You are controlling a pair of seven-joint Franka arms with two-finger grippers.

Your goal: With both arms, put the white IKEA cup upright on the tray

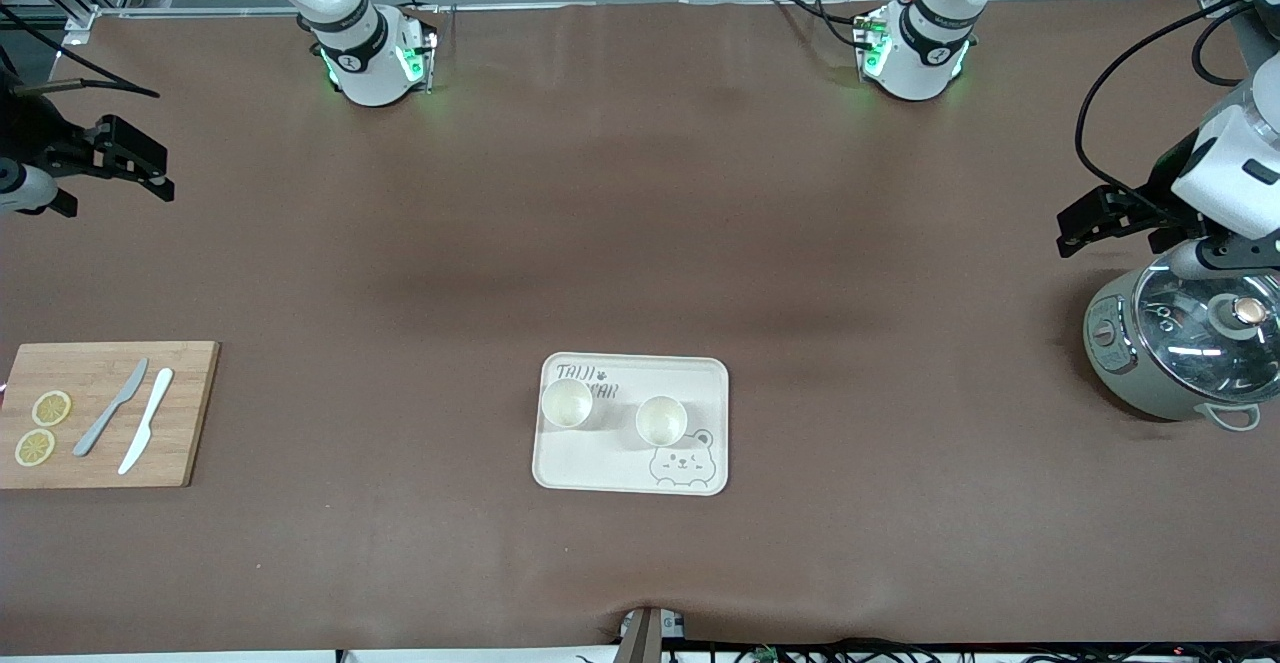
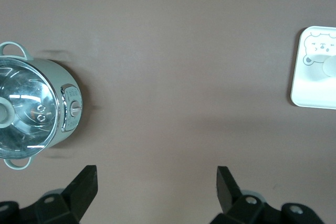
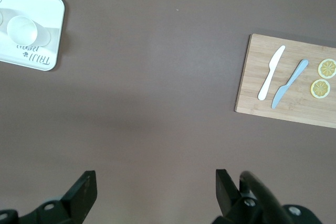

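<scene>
The cream tray with the bear drawing lies mid-table toward the front camera. Two white cups stand on it with their mouths up, one by the lettering and the other by the bear. My left gripper hangs open and empty over bare table beside the pot, at the left arm's end; its wrist view shows the tray's corner. My right gripper hangs open and empty over bare table at the right arm's end; its wrist view shows the tray and a cup.
A wooden cutting board with two lemon slices and two knives lies at the right arm's end. A grey-green pot with a glass lid stands at the left arm's end, just below the left wrist.
</scene>
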